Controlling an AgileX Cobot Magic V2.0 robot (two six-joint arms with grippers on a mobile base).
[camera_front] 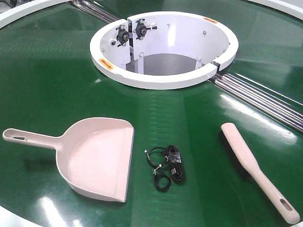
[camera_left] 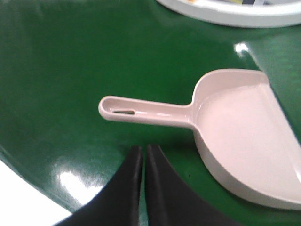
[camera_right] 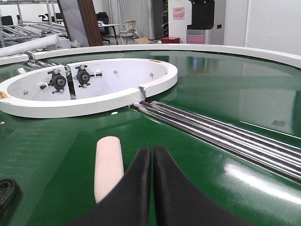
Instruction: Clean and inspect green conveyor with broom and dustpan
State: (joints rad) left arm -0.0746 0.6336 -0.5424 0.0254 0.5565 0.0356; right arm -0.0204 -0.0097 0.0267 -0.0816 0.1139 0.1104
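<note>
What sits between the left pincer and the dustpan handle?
Nothing visible. In the left wrist view only bare green conveyor separates the closed left pincer from the dustpan handle. The black cable bundle lies off the pan's open edge, away from the handle.

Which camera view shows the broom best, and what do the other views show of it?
The exterior front-facing view: the whole broom lies on the green conveyor, bristles and handle slot visible. The right wrist view shows only one rounded end; the left wrist view shows none of it.
</note>
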